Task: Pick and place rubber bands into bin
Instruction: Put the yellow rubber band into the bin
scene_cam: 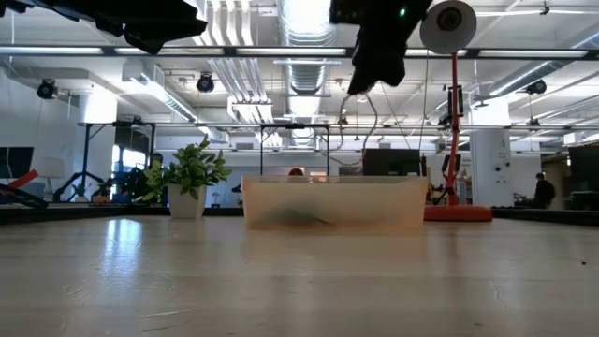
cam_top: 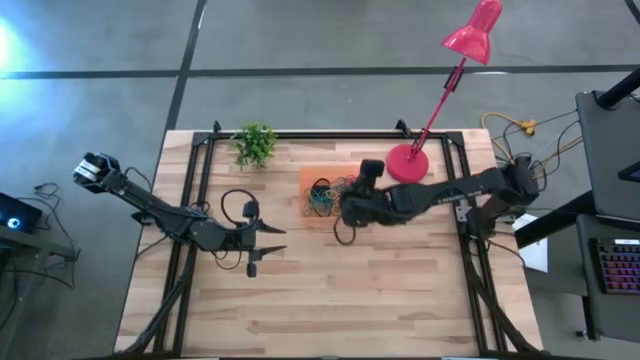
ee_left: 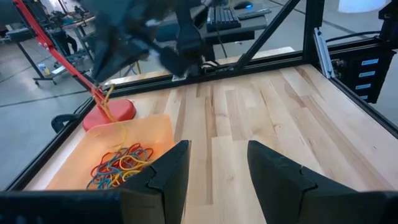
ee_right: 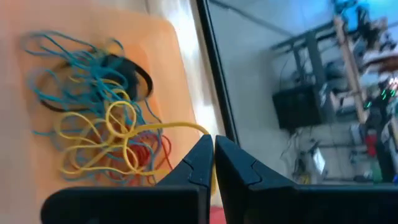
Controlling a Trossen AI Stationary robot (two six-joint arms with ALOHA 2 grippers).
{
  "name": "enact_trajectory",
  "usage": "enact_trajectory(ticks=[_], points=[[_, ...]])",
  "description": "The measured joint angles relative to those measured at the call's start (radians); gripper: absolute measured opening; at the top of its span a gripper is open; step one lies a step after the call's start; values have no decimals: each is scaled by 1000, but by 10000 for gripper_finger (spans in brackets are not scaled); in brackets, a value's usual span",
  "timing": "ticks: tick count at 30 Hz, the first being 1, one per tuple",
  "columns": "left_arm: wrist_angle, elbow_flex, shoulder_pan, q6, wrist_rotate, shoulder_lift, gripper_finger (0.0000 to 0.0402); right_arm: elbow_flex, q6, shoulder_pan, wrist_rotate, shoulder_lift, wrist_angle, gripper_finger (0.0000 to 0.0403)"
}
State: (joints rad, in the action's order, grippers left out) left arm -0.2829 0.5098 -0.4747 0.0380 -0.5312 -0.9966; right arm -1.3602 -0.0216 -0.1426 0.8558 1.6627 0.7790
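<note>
- The left gripper [cam_top: 262, 245] is waiting over bare table, left of the bin, with its fingers spread apart and nothing between them.
- The orange bin [cam_top: 306, 206] is sitting mid-table, holding a tangled pile of rubber bands [cam_top: 322, 197].
- The right gripper [ee_right: 210, 163] is hovering above the bin, jaws pinched together on a yellow band [ee_right: 163, 127] that is trailing down into the pile.
- Risk: that band looks snagged in the tangle, so lifting could be dragging others out, or it may cling on release.
- Both wrist views are showing the pinched band; the low view is blurring the pile behind the bin's wall.
</note>
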Motion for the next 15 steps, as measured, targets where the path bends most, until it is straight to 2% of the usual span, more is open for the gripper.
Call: enact_trajectory(ticks=[8, 15], points=[[0, -9, 0, 2, 0, 0, 148, 43, -15, 120, -74, 1, -36, 8], [-1, -10, 1, 2, 0, 0, 148, 52, 45, 183, -150, 1, -65, 9]])
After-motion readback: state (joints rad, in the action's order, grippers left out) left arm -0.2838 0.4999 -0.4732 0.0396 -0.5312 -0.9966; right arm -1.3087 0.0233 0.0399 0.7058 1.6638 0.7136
